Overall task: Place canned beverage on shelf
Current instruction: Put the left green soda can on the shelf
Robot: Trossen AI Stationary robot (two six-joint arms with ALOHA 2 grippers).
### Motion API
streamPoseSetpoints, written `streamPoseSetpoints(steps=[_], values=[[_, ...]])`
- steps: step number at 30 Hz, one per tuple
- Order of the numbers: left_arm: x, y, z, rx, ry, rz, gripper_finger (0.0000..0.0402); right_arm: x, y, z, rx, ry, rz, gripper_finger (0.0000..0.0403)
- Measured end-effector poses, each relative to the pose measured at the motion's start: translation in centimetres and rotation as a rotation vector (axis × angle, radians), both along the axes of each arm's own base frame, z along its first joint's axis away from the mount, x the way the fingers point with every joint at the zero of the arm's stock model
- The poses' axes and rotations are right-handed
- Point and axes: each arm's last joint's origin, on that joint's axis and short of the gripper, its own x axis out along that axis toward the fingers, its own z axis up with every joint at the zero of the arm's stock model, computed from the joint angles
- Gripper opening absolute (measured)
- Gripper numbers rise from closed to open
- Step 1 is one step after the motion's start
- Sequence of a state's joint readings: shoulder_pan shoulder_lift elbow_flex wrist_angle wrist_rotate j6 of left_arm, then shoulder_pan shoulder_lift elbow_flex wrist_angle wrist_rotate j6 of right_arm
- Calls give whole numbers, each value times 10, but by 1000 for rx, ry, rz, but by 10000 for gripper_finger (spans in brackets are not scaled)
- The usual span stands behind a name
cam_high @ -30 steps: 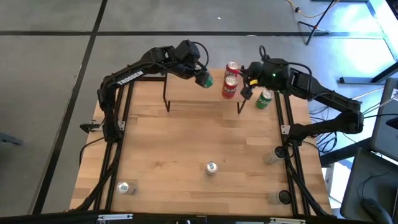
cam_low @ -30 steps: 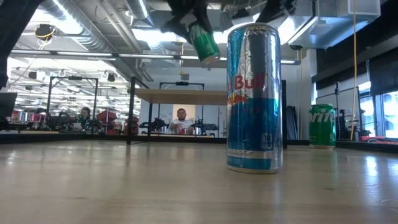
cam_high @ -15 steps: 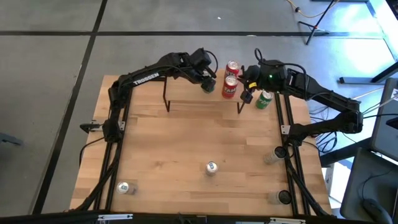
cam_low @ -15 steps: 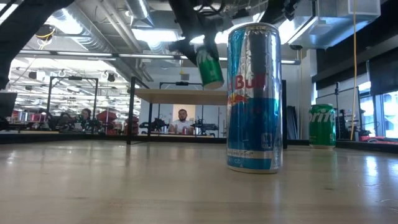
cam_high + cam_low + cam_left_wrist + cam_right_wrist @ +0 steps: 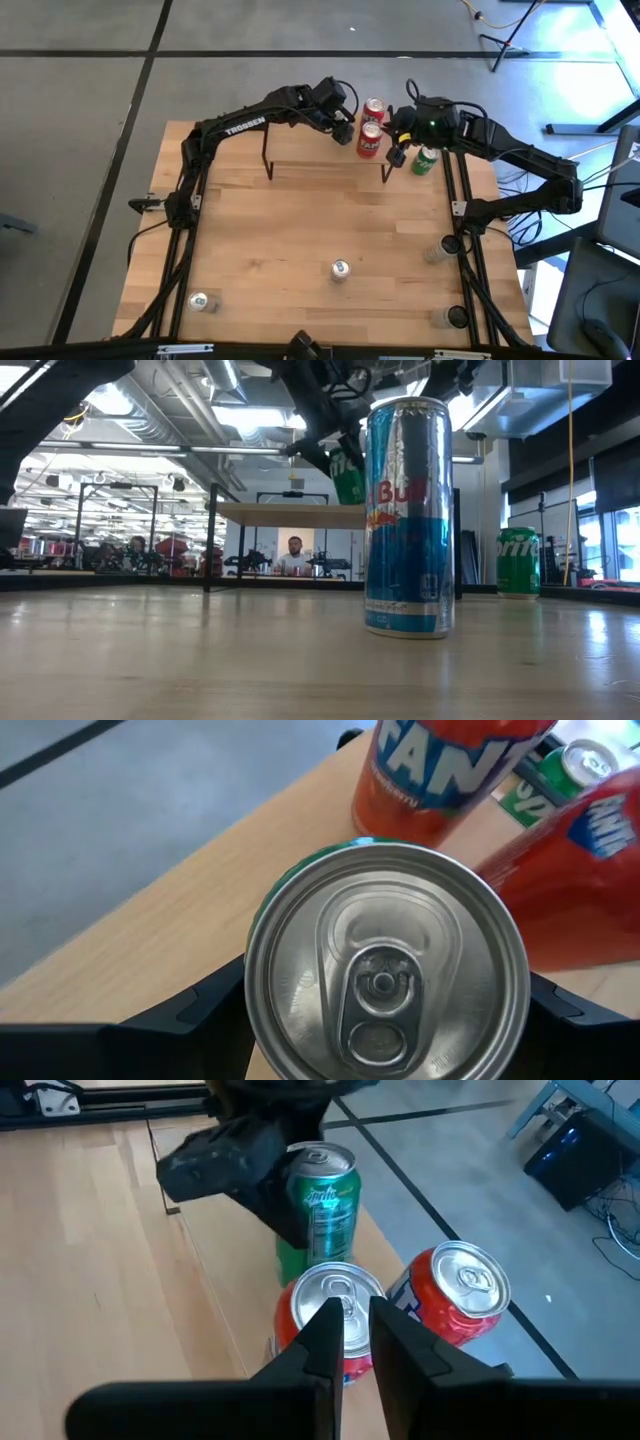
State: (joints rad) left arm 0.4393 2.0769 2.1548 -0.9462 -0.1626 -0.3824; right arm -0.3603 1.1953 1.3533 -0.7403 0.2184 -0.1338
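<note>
The left gripper (image 5: 345, 118) has its jaws closed on the green can (image 5: 322, 1200), held above the shelf (image 5: 290, 513) near its right end, and the can looks not yet set down. In the low view the can hangs just over the light-wood top, a little tilted. To do this step well, I think the arm should make the can upright first, then lower it slowly until the base sits flat on the wood, and only then open the jaws.

Two red cans (image 5: 369, 140) stand on the shelf just beside the held can, on the side toward the right arm. They are the main obstacle: one red can (image 5: 440, 770) is very near in the left wrist view, so a sideways move could push it. The free wood on the other side of the jaws gives more room.

The right gripper (image 5: 397, 140) waits close to the red cans, its jaws almost closed and holding nothing, as the right wrist view shows. A second green can (image 5: 427, 159) stands on the counter (image 5: 300, 230) beyond the shelf's right end. Farther from both jaws, a blue and silver can (image 5: 408, 518) and other cans stand on the counter, well apart from the work.
</note>
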Motion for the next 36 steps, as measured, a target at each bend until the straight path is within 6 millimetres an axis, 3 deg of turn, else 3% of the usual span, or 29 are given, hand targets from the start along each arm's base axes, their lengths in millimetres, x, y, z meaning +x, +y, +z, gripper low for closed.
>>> streamPoseSetpoints(steps=[8,19,36], values=[[-2,3,-1,-40,-7,-21,278,-1,0,-1,3,13,-6,44],[-6,10,-1,-69,-22,-40,320,-1,0,-1,3,12,-6,44],[-3,11,3,-38,-60,-48,328,-1,0,-1,0,14,-3,44]])
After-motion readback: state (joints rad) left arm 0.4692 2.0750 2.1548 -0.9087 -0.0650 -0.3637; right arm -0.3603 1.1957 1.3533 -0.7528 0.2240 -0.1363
